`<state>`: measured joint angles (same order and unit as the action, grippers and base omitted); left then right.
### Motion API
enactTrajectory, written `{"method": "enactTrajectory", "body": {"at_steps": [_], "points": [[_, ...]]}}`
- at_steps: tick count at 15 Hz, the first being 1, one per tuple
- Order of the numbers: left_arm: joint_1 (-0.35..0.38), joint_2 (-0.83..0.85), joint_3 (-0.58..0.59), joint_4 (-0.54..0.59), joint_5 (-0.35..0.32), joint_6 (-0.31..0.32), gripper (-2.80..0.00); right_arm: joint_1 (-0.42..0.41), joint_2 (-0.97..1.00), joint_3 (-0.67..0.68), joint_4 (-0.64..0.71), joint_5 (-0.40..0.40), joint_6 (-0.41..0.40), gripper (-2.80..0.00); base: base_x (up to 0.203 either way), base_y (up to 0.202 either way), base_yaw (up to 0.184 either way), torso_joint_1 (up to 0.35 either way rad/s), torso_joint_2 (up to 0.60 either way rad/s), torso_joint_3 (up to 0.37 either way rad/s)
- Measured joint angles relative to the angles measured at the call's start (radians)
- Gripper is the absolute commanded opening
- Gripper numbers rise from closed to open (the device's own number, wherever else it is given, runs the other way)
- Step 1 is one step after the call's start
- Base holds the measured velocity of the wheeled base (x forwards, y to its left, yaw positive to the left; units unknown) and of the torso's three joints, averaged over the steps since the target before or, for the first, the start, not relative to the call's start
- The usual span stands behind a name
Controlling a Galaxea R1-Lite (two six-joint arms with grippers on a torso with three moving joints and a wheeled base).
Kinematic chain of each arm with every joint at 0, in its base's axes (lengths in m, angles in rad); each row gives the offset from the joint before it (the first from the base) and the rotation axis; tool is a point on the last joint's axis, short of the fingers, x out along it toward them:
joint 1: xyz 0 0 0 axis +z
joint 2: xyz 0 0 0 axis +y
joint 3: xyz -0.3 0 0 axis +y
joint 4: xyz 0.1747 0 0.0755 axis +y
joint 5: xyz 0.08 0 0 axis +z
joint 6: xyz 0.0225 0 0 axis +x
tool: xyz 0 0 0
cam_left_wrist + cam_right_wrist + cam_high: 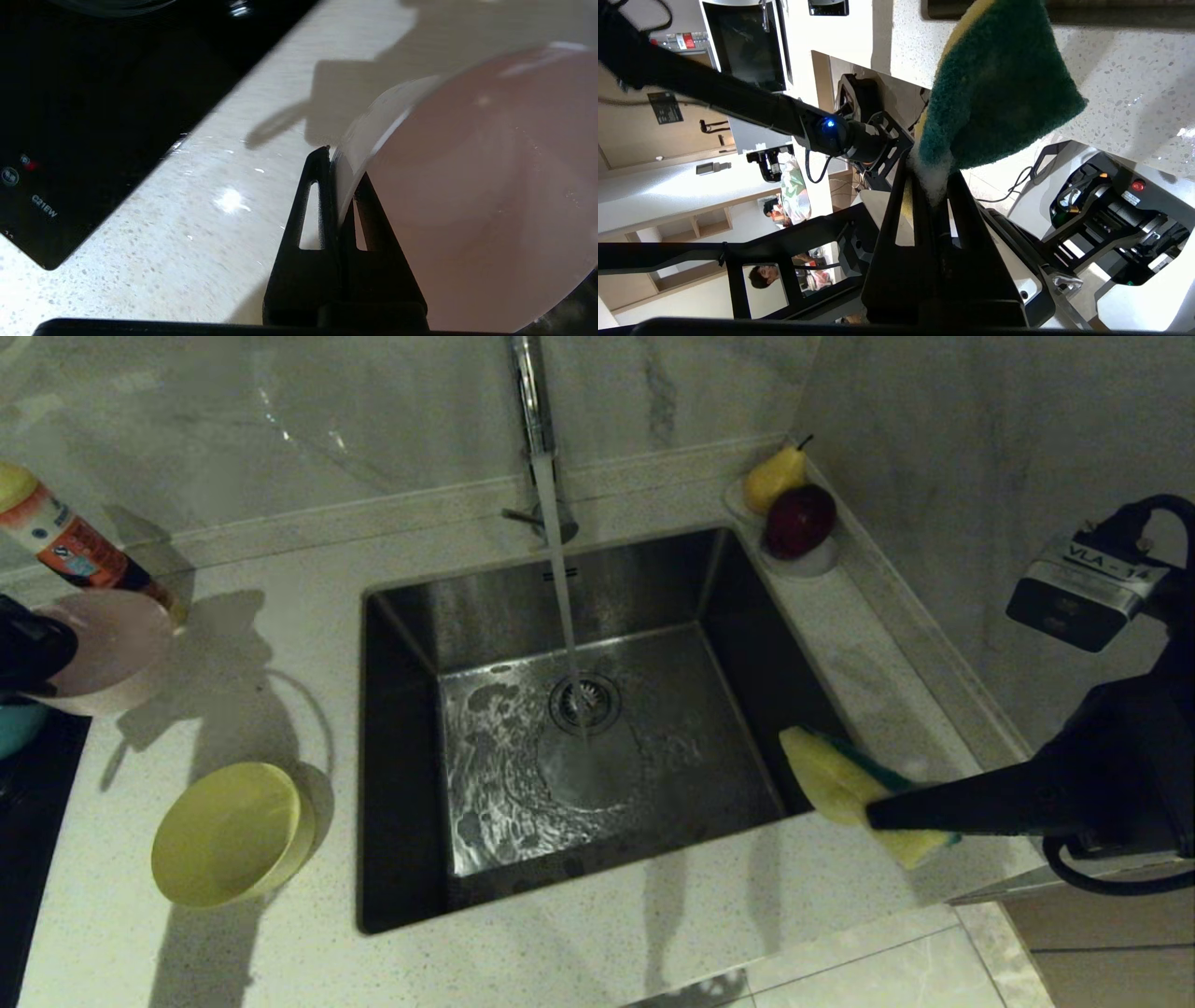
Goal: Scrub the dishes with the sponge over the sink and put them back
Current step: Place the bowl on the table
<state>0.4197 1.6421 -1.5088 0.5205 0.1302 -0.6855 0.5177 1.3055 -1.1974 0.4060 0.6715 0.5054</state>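
Left gripper (337,186) is clamped on the pink bowl's (476,186) rim, above the counter (187,242). Right gripper (931,186) pinches the sponge (999,93) at the sink's (653,588) near-right corner.

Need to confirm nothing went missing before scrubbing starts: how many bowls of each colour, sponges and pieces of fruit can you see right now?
Pink bowl: 1, in the left gripper
Teal bowl: 1, only an edge visible
Yellow bowl: 1
Sponge: 1, in the right gripper
Pear: 1
Red apple: 1
Total: 6
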Motion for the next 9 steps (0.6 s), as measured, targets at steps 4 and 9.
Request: {"method": "enactTrajectory", "body": {"at_steps": [4, 9], "points": [[0.023, 0.092, 0.018, -0.054, 0.011, -0.039, -2.8, 0.0, -0.011, 0.008, 0.004, 0.001, 0.002, -2.8, 0.0, 0.0, 0.0, 0.0, 0.0, 0.0], [0.026, 0.176, 0.024, -0.07, 0.011, -0.04, -2.8, -0.003, -0.038, 0.017, 0.021, 0.0, 0.001, -2.8, 0.0, 0.0, 0.0, 0.0, 0.0, 0.0]]}}
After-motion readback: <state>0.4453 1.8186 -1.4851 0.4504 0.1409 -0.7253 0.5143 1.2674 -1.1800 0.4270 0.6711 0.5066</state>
